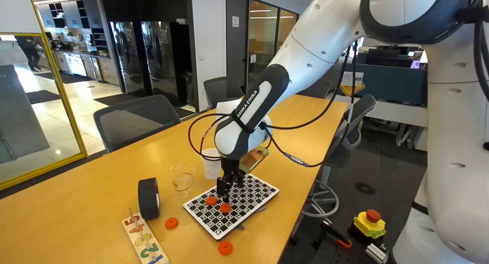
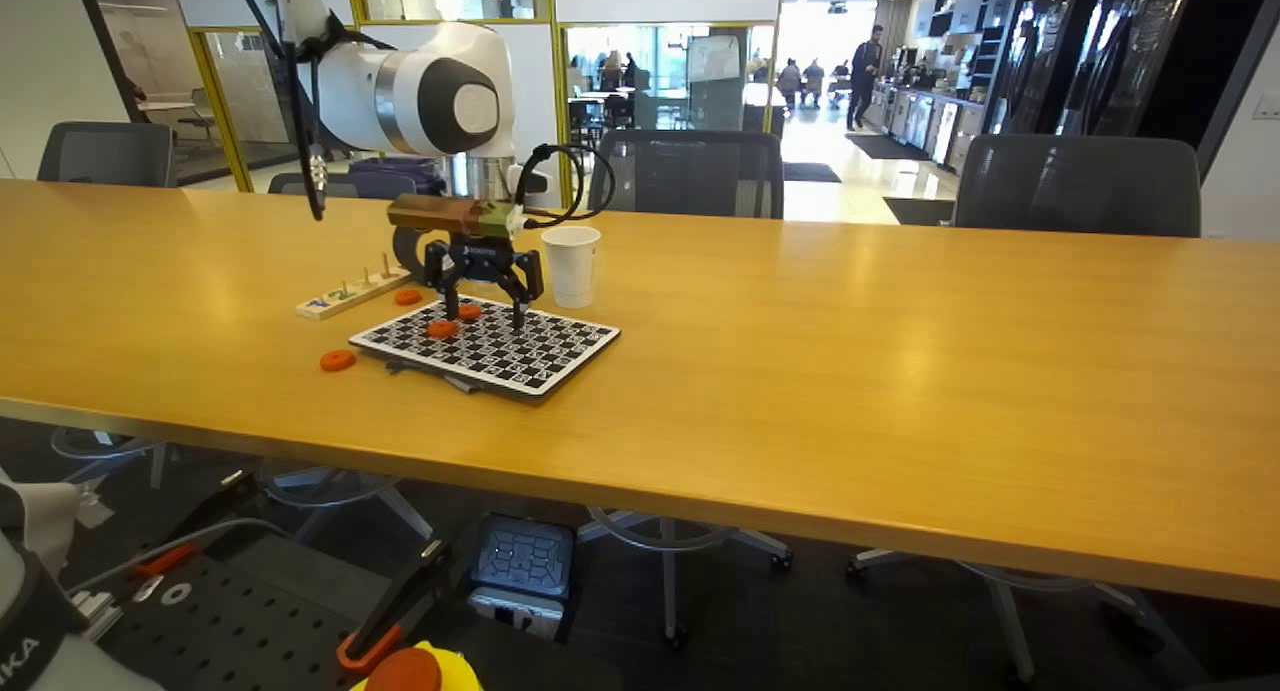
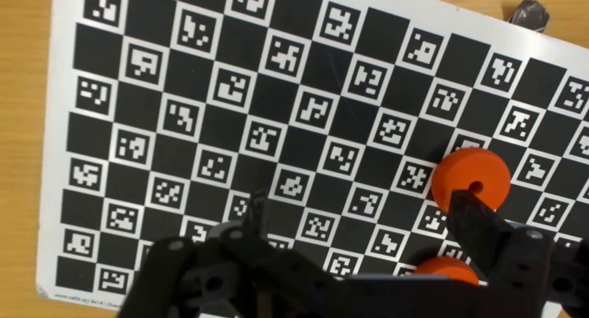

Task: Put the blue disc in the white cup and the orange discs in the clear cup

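We've got the end effector (image 2: 485,323) low over the checkered board (image 2: 545,356), fingers spread wide apart, and as far as we can see it's not gripping anything. In the wrist view one fingertip (image 3: 469,221) laps over the edge of one of the orange discs (image 3: 471,168), though honestly we can't tell if they touch.

We count four of those discs, and the one by that fingertip shows a little hole in its middle. Two sit near each other on the board. The other two lie flat on the surface (image 1: 95,203): a disc (image 1: 171,223) between the board and a wooden number strip (image 1: 141,237), and another disc (image 1: 225,248) just off the board's corner.

The white cup (image 2: 572,269) stands upright off the board and shows in both exterior views, but we can't see down to its bottom. We also spot the clear cup (image 1: 183,180) in an exterior view, upright too, sitting between the white one and a black tape roll (image 1: 149,198) that's up on its edge beside the strip. All four discs are outside both cups.

There's also something grey (image 3: 529,15) poking out from under the board, no idea what it is. Around the surface we've got mesh chairs (image 2: 685,171), and a person (image 2: 866,76) stands way back.
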Available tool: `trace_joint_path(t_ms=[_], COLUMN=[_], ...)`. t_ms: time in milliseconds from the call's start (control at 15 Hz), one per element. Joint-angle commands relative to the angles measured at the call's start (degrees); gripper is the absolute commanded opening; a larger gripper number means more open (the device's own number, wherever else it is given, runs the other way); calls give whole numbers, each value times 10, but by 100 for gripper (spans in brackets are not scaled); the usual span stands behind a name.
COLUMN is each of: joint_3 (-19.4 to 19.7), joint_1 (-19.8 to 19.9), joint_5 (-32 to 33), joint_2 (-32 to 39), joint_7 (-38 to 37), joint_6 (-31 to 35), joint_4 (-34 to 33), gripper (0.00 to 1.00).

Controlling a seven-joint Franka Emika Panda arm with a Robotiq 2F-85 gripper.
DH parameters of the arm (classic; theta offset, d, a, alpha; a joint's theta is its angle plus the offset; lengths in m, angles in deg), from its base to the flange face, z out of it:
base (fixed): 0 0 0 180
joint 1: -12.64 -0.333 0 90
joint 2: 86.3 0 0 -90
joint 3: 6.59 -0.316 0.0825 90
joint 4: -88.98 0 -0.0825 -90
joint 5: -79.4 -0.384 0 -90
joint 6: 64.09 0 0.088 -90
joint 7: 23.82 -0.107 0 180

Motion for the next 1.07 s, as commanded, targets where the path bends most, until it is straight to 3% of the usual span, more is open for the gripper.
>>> trace_joint_path(t_ms=[0, 1000], joint_3=[-6, -50], joint_1=[-3, -1], joint_5=[8, -20], joint_2=[-30, -34], joint_7=[-14, 14], joint_6=[37, 41], joint_4=[35, 46], gripper=[100, 100])
